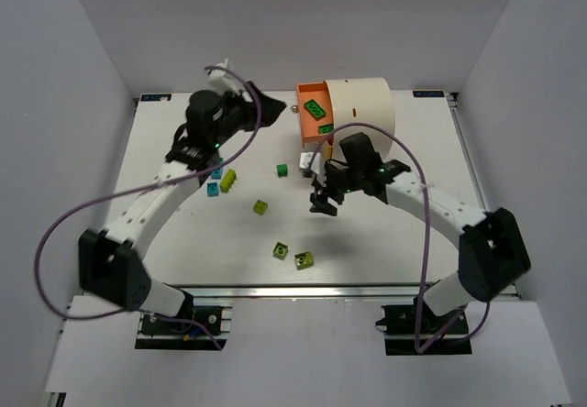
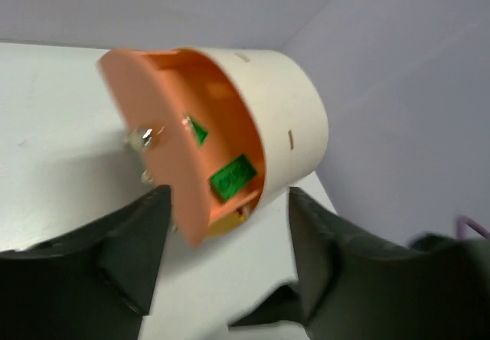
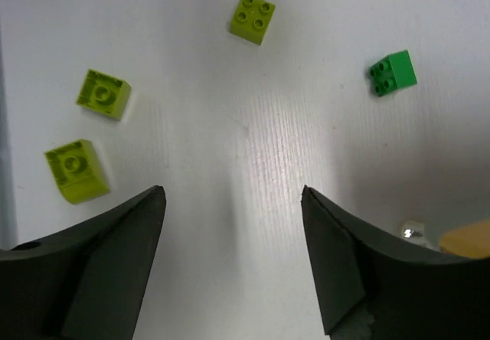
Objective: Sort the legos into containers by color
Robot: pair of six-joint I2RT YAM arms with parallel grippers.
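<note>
**Lego sort: both arms empty over the counter, two green bricks in the drum**

The cream-white drum (image 1: 362,104) is lying on its side at the back of the counter (image 1: 385,242), a little right of centre, with its orange open end facing left. Two dark green bricks (image 1: 316,108) are sitting inside it against the orange lining. In the left wrist view they are showing as a larger one (image 2: 232,178) low in the mouth and a smaller one (image 2: 197,131) above it. Small brass fittings (image 2: 145,137) are sticking out of the orange end.

The left gripper (image 1: 264,106) is hovering just left of the drum mouth. Its fingers (image 2: 130,240) are spread apart and gripping nothing.

The right gripper (image 1: 323,201) is hanging over mid-counter in front of the drum. Its fingers (image 3: 115,263) are also parted, with bare counter between them.

Loose bricks on the counter:
- A single dark green brick (image 1: 283,169) is lying on its side, left of the right gripper.
- A studs-up lime brick (image 1: 261,207) is sitting near the centre.
- Two overturned lime bricks (image 1: 280,250) are lying close together toward the near edge.
- Two teal bricks (image 1: 213,190) and another lime brick (image 1: 227,180) are lying just beside the left arm.

A small white piece (image 1: 305,161) near the drum's mouth is part of the right gripper.
</note>
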